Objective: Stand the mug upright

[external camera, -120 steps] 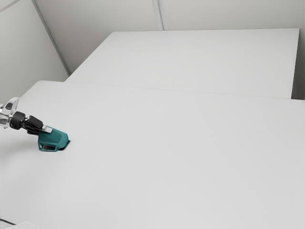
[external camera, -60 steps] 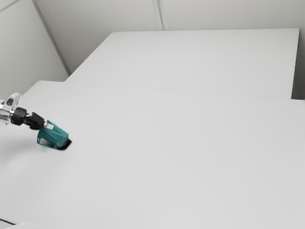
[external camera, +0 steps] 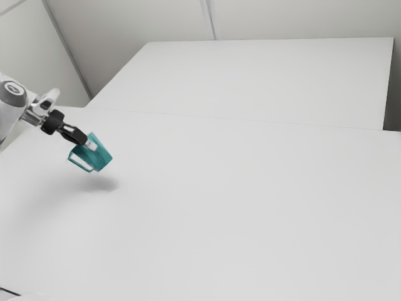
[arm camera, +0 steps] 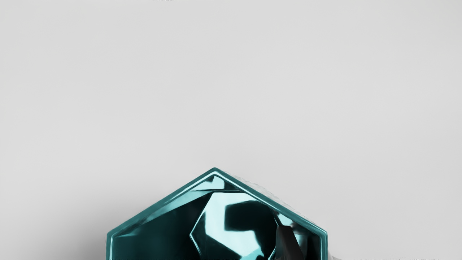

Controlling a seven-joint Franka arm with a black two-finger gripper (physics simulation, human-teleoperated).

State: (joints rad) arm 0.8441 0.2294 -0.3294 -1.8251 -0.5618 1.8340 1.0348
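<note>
Higher above the desk (external camera: 250,207) we moved the mug (external camera: 100,158), and its shadow (external camera: 99,184) lay below, apart from it. Our hand (external camera: 91,145) was grasping the mug by its wall, one finger (arm camera: 288,242) inside. The mug hung tilted, at the exterior view's left.

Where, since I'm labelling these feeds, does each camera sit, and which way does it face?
Exterior view: stands at the arm's side, looking down across the white table toward pale walls; the arm enters from the view's left, its jaws closed on the teal mug, held tilted above the table.
Wrist view: rides on the hand, looking past the jaws into the mug's opening and on to the table; one black jaw shows inside the mug.
Shared: mug, table, jaws.
</note>
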